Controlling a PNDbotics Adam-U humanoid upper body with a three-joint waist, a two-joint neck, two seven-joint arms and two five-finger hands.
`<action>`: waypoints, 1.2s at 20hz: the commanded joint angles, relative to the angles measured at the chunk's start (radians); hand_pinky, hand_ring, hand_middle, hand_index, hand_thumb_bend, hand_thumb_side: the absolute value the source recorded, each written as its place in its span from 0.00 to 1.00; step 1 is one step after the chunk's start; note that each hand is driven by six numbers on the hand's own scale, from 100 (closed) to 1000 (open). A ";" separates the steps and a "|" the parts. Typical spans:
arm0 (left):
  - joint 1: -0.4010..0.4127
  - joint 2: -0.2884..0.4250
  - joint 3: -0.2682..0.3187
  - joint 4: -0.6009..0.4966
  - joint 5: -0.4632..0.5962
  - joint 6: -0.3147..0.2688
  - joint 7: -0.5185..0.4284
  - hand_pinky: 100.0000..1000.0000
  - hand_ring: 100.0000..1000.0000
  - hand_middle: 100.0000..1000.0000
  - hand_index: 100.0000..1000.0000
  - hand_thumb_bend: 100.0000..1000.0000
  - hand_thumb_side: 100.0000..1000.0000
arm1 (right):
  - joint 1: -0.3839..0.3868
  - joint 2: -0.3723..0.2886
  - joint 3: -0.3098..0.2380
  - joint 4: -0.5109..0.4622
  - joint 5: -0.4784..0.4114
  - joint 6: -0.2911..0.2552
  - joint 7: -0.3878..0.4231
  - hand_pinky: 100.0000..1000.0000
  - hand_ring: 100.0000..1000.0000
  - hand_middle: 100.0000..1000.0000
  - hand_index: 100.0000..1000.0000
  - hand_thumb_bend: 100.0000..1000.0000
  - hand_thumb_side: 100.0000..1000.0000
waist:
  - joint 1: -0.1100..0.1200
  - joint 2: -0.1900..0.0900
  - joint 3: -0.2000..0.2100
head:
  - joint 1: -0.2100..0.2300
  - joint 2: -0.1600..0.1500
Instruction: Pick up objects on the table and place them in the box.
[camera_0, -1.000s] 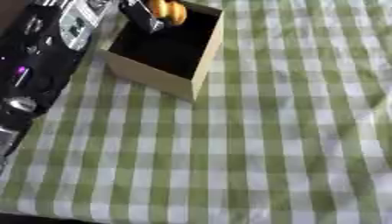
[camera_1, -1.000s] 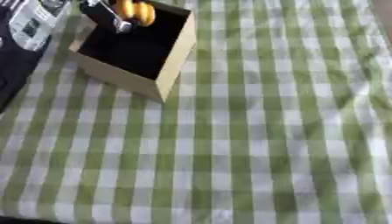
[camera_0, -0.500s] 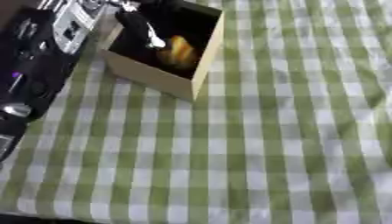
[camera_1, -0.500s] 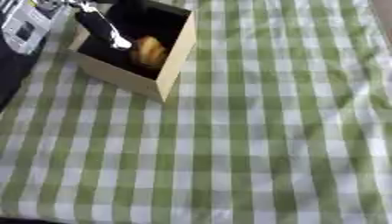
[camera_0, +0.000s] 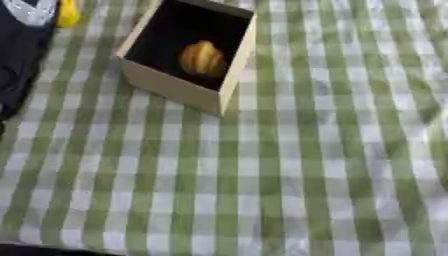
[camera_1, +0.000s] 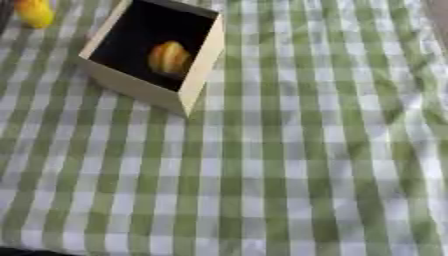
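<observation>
A tan cardboard box (camera_0: 175, 89) with a dark inside stands open at the upper left of the green-and-white checked cloth. An orange-yellow rounded object (camera_0: 202, 58) lies inside it, toward the right wall. A yellow object (camera_1: 33, 11) lies on the cloth beyond the box's left corner, partly cut off by the top edge. My left arm (camera_0: 19, 60), black with a pale panel at the top, runs along the left edge of the left eye view. Its hand is out of the picture. The right hand shows in neither view.
The checked tablecloth (camera_0: 289, 165) covers the whole table, with soft wrinkles at the right. A dark strip at the bottom left marks the table's near edge (camera_0: 35, 249).
The left hand held the orange-yellow object over the box, let it drop inside, then drew back up and to the left out of view. The object now lies in the box.
</observation>
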 joint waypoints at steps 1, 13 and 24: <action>-0.028 0.065 0.025 0.053 -0.032 0.014 0.067 0.74 0.76 0.72 0.89 0.41 0.30 | -0.005 -0.028 -0.014 -0.017 -0.003 0.000 -0.002 0.86 0.80 0.74 0.76 0.02 0.90 | -0.003 -0.014 0.000 | 0.000 -0.008; -0.046 0.061 0.067 0.266 -0.041 0.014 0.127 0.78 0.82 0.79 0.92 0.45 0.31 | -0.022 -0.036 -0.014 -0.017 -0.005 -0.006 0.000 0.86 0.80 0.74 0.76 0.02 0.90 | 0.012 0.015 -0.059 | 0.002 -0.076; -0.044 0.106 0.125 0.364 -0.079 0.052 0.205 0.79 0.84 0.80 0.92 0.44 0.32 | -0.022 -0.049 -0.016 -0.017 -0.007 -0.006 0.002 0.86 0.80 0.73 0.75 0.01 0.91 | 0.030 0.044 -0.088 | 0.024 -0.093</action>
